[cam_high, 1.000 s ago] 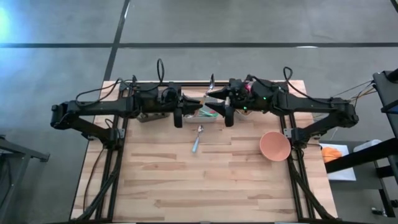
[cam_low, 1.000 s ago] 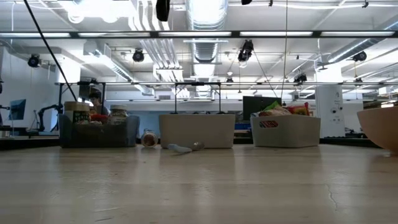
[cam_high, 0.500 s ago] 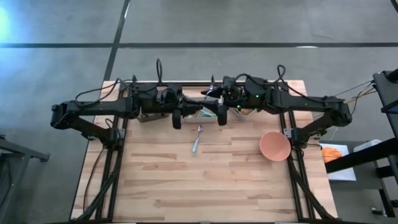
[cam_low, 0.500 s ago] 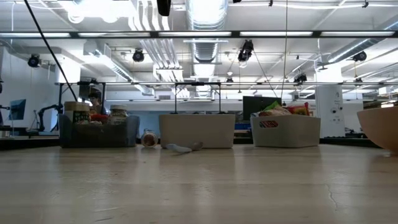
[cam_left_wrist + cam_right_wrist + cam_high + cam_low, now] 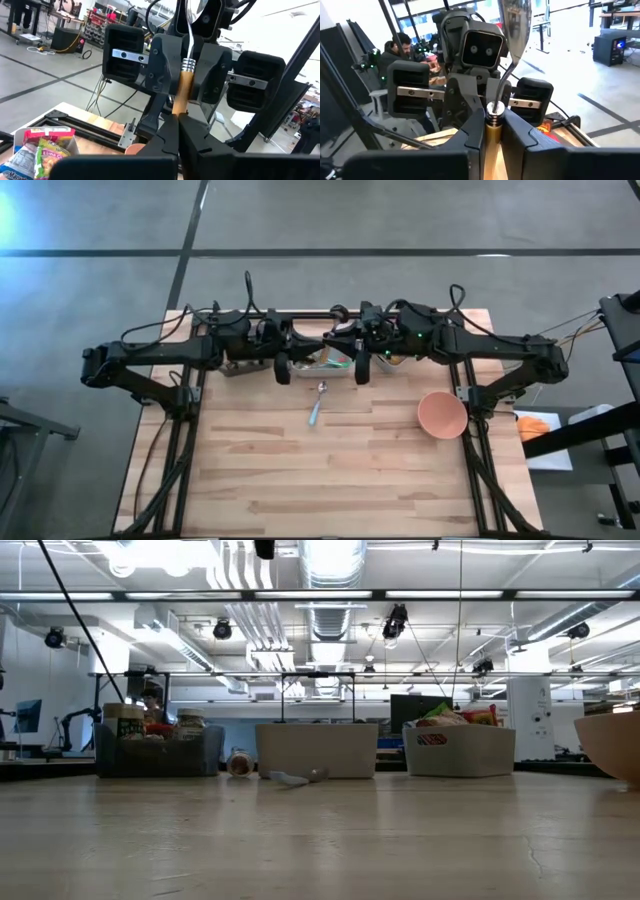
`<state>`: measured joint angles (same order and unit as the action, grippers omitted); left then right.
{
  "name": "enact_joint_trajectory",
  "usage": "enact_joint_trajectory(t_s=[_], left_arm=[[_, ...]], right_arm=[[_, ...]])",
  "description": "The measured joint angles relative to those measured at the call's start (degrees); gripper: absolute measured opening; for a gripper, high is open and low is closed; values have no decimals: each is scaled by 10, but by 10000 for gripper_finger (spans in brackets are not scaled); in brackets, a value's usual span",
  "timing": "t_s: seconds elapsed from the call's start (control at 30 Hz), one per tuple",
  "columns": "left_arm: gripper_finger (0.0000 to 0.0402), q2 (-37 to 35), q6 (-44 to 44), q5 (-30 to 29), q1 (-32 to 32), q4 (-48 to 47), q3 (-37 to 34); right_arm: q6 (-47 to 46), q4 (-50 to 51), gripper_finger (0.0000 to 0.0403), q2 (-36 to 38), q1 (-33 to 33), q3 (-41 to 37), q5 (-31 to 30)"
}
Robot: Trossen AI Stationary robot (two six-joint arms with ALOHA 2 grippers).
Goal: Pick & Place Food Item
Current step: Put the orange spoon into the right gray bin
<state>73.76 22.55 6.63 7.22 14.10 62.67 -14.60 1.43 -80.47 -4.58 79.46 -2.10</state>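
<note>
Since a second ago the right gripper [image 5: 492, 122] has drawn in toward the left gripper [image 5: 177, 120] and its fingers, then parted, are now pressed together on the golden handle of the held spoon [image 5: 181, 82]. The left gripper's fingers are likewise pinched on that handle, tighter than before, so both arms grip the one spoon nose to nose, high over the back middle of the table [image 5: 300, 470], above the white bin [image 5: 317, 750]. The pair has shifted only slightly. The spoon's shiny bowl stands upward past the right fingers. The rest of the table has not changed: the loose spoon [image 5: 317, 402] lies just in front of the white bin, and the pink bowl [image 5: 442, 414] sits near the right edge, well apart from both grippers. The food packets [image 5: 455, 717] lie in the right bin [image 5: 460, 752], untouched, with the same bin seen in the left wrist view; a dark bin [image 5: 160, 752] holds jars at the left. Each wrist view is largely filled by the other arm's gripper body, which blocks the table beyond. The low view shows only a bit of one gripper at its top edge. A person [image 5: 402, 42] sits in the room behind the left arm
</note>
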Motion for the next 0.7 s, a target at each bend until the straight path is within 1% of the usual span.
enact_joint_trajectory(t_s=[0.27,0.37,0.53,0.63,0.7], left_arm=[[4,0,23,7,0,1,0],[27,0,42,31,-1,0,0],[87,-5,96,86,-1,-21,1],[114,-31,123,122,3,-87,1],[121,-63,110,120,4,-154,1]], right_arm=[[17,5,30,-1,-2,-1,4],[26,33,30,-1,-12,1,2],[24,122,30,-4,-36,41,-13],[17,160,30,-3,-50,61,-12],[17,186,30,-3,-60,75,-11]])
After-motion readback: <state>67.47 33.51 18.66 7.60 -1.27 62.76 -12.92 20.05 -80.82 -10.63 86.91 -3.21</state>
